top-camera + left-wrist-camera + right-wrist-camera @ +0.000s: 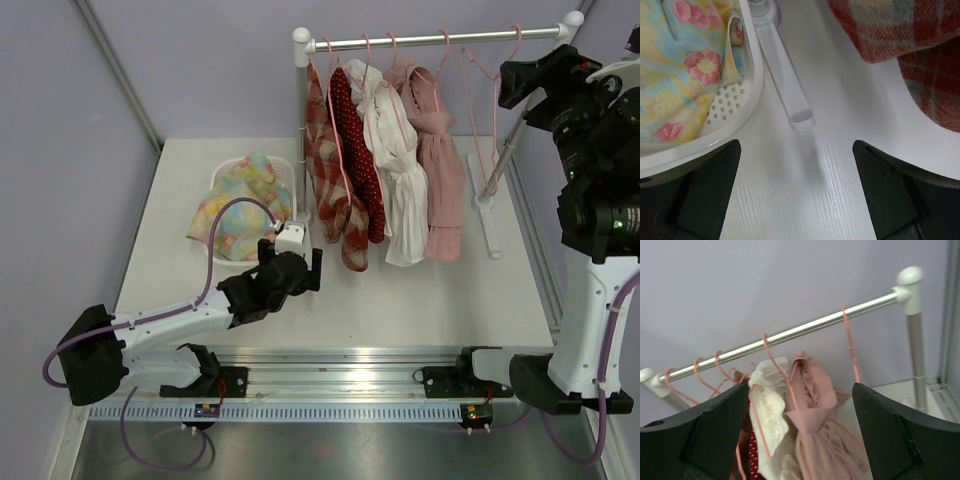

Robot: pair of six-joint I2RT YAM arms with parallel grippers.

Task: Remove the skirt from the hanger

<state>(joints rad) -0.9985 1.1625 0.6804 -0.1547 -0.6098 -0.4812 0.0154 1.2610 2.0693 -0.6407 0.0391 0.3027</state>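
The floral skirt (240,200) (670,75) lies bunched in a white basket (222,172) (740,125) on the desk (430,300), just left of the clothes rack (430,40) and off any hanger.

The left gripper (290,258) (795,150) sits low in front of the rack's left post. Its jaws are spread wide and hold nothing. Between them the wrist view shows bare desk, the rack's white foot (785,75), the basket rim to one side and the hem of a red plaid garment (325,170) (900,30) to the other. It touches none of them.

The right gripper (510,85) (800,390) is raised to rail height at the rack's right end, its jaws also wide apart and empty. It faces along the rail toward a pink garment (440,190) (815,430) and a white one (395,170) (767,400), both on pink hangers. An empty pink hanger (478,120) (850,345) hangs on the rail nearer the right post. Whether the fingers graze any hanger cannot be told.
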